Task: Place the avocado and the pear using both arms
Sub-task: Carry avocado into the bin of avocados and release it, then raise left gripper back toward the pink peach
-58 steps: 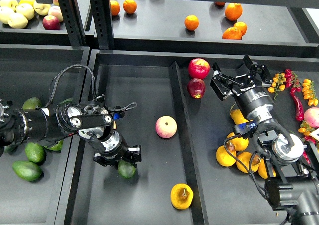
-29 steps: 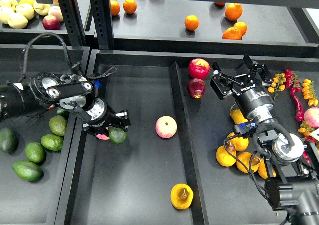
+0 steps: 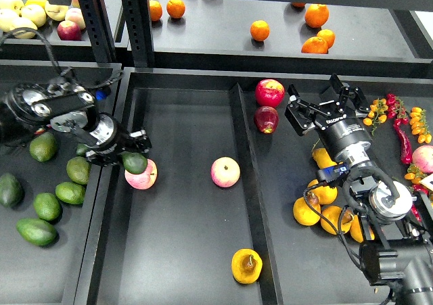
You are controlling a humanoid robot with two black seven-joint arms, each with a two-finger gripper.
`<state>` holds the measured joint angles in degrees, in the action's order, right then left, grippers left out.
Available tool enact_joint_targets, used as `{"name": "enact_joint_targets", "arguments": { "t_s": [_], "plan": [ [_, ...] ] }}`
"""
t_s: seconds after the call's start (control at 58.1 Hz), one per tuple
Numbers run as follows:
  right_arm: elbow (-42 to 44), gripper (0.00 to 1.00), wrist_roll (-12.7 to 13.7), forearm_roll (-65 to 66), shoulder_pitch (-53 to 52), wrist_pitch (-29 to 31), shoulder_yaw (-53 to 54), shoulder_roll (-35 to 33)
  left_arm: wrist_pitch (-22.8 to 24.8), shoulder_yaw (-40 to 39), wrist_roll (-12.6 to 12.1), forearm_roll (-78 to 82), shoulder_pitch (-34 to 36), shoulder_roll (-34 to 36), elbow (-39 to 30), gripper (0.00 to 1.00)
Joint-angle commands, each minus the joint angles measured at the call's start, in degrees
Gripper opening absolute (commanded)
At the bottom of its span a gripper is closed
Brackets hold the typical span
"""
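My left gripper point(image 3: 132, 155) is shut on a dark green avocado point(image 3: 135, 162) and holds it over the left edge of the middle tray point(image 3: 189, 251), just above a pink apple point(image 3: 141, 176). The orange-yellow pear point(image 3: 247, 266) with a dark blotch lies at the front of the middle tray, apart from both grippers. My right gripper point(image 3: 323, 102) is open and empty over the back of the right tray, far from the pear.
Several more avocados point(image 3: 47, 207) lie in the left tray. Another pink apple point(image 3: 225, 172) sits mid-tray. Two red apples point(image 3: 270, 92) lie by the divider point(image 3: 245, 176). Yellow-orange fruits point(image 3: 306, 212) crowd the right tray beside my right arm. Oranges point(image 3: 260, 30) sit on the back shelf.
My left gripper has carried the avocado up and to the left, from the tray's front toward its left edge, uncovering the pink apple. The right arm has not moved.
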<state>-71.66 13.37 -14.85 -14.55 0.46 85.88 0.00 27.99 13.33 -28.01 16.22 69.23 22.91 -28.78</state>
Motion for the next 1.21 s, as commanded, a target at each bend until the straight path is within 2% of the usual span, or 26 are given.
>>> {"name": "enact_joint_targets", "arguments": {
  "t_s": [0.0, 0.43, 0.534, 0.706, 1.188],
  "plan": [
    [0.1, 0.99, 0.0, 0.0, 0.4, 0.0, 0.0, 0.0, 0.0, -1.6, 0.0, 0.2, -2.9, 0.6, 1.8, 0.27],
    [0.4, 0.99, 0.0, 0.0, 1.4, 0.1, 0.0, 0.0, 0.0, -4.5, 0.0, 0.5, -8.1, -2.4, 7.5, 0.37],
    [0.4, 0.99, 0.0, 0.0, 1.9, 0.1, 0.0, 0.0, 0.0, -4.5, 0.0, 0.5, -8.9, -3.0, 8.3, 0.43],
    [0.4, 0.99, 0.0, 0.0, 2.7, 0.1, 0.0, 0.0, 0.0, -4.5, 0.0, 0.6, -9.6, -3.9, 11.4, 0.59],
    [0.3, 0.99, 0.1, 0.0, 3.1, 0.2, 0.0, 0.0, 0.0, -6.2, 0.0, 0.6, -9.6, -5.4, 11.6, 0.83]
  ]
}}
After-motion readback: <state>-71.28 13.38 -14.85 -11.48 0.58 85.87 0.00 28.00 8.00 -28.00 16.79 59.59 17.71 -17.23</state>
